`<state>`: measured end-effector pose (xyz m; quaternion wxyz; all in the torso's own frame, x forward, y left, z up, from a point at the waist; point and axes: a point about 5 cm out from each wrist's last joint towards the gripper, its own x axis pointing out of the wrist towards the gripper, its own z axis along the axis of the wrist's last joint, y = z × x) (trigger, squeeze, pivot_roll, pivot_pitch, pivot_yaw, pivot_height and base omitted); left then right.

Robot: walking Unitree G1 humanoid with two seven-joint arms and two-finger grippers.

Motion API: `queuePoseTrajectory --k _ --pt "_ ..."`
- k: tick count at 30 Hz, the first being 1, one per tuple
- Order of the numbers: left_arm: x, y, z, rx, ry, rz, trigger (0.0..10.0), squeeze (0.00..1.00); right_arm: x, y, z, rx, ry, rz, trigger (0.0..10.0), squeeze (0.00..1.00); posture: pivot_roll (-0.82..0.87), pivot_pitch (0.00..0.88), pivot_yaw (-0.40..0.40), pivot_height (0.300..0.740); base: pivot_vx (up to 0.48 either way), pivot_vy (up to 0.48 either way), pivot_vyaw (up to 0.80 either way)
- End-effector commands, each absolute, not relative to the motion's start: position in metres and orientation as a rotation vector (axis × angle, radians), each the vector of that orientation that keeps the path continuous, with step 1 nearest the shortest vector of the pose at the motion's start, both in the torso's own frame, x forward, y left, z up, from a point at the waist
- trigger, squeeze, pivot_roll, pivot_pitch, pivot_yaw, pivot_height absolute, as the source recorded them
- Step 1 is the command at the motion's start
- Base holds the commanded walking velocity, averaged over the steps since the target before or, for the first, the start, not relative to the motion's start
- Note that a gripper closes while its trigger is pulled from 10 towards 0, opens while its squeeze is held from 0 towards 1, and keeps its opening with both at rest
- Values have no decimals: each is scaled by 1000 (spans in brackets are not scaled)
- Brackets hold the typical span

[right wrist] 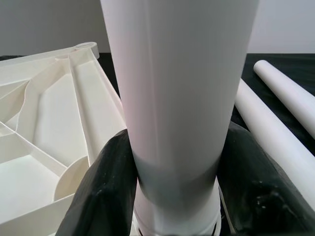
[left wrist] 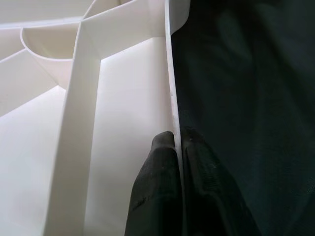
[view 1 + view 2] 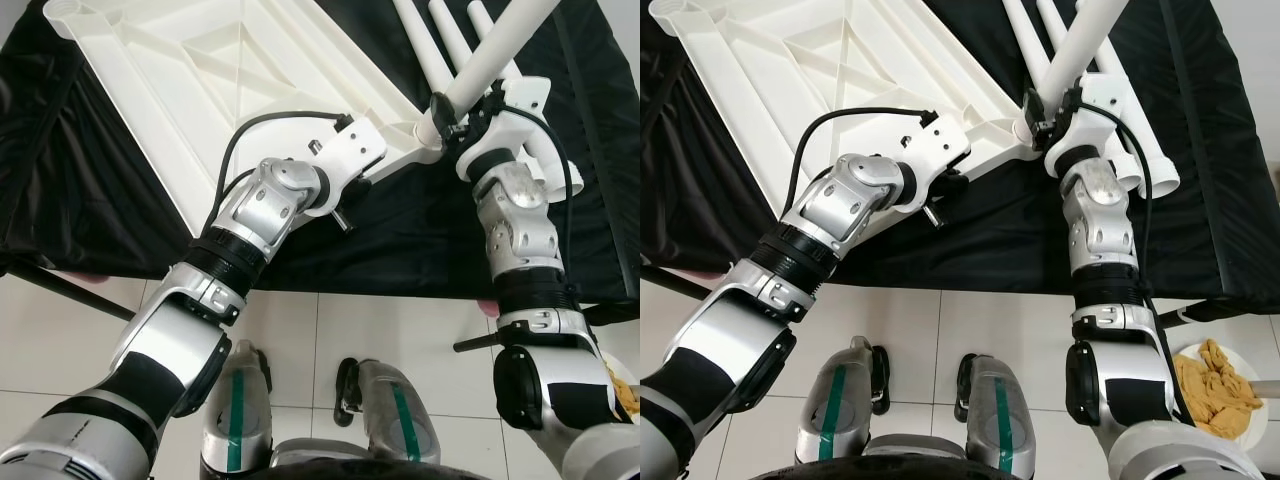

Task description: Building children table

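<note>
Leg (image 1: 179,98) pinched in right gripper (image 1: 177,182) at tabletop (image 3: 230,80) corner, left gripper (image 2: 178,147) clamping its rim.

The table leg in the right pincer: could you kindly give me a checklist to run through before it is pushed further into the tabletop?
1. Right pincer shut on the table leg: ok.
2. Left pincer clamps the tabletop rim: ok.
3. Leg's lower end meets the corner socket: ok.
4. Leg fully seated: cannot tell.
5. Spare legs lie apart on the black cloth: ok.
</note>
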<state>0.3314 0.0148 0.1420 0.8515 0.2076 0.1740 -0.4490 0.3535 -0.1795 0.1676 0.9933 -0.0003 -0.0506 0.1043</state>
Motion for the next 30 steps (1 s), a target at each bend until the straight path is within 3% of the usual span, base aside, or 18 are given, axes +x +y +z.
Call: queuePoseTrajectory --k 1,30 --pt "335 14 152 461 325 -918 10000 0 355 -177 160 10 -44 228 10000 0 39 65 -11 740 0 0 0" --pt "335 16 155 452 309 -905 10000 0 375 -175 160 70 148 195 10000 0 48 64 -18 740 0 0 0"
